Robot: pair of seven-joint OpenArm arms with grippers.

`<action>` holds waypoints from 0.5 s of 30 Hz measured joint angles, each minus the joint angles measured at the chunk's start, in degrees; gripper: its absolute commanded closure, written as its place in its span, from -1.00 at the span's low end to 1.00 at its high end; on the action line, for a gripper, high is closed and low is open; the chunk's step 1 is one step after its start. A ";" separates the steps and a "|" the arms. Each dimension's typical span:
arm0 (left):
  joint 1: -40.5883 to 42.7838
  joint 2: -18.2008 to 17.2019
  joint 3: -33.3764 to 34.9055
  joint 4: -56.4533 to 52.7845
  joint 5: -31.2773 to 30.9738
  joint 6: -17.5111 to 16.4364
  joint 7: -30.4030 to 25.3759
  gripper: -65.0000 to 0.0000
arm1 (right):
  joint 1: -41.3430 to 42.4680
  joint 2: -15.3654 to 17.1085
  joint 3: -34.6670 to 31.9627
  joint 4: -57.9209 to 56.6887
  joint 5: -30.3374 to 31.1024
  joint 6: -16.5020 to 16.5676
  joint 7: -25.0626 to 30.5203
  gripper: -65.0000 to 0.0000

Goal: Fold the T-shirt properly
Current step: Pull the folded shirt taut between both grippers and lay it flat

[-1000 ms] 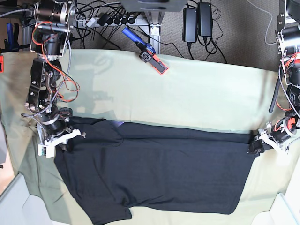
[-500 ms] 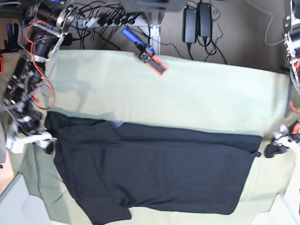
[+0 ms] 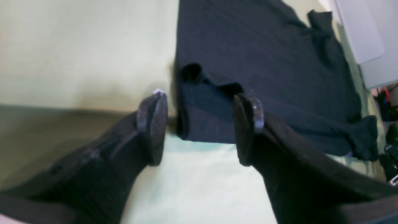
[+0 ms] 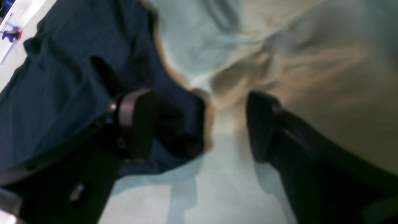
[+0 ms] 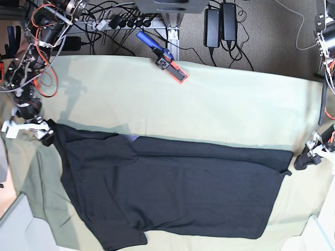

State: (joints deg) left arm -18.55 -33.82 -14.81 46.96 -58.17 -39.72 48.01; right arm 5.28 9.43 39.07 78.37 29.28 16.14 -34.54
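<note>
My left pincer point(image 3: 199, 124) spread just off the hem corner, my right pincer point(image 4: 199, 124) spread at the sleeve end, gripping nothing, black T-shirt point(image 5: 172, 191) plain side up, folded lengthwise, flat across the pale green cloth point(image 5: 220, 104) on the surface

Both arms black metal with exposed red and orange wiring; right gripper point(image 5: 26, 128) has white finger mounts, left gripper point(image 5: 310, 156) too; dark ribbed finger pads point(image 3: 245, 127).
</note>
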 measured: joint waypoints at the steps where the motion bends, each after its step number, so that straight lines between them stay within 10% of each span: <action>1: 0.00 0.26 0.00 0.00 0.09 0.00 0.00 -0.13 | 0.09 -0.52 -0.74 -0.02 -0.70 0.00 0.46 -0.37; 15: 0.35 0.31 0.00 0.00 0.48 0.00 0.00 -0.13 | 4.66 -5.55 -4.04 -8.00 -4.09 0.04 8.13 -0.37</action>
State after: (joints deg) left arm -18.20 -33.52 -14.81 46.96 -57.69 -39.72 48.01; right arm 9.93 3.88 35.03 70.37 25.19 16.19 -26.41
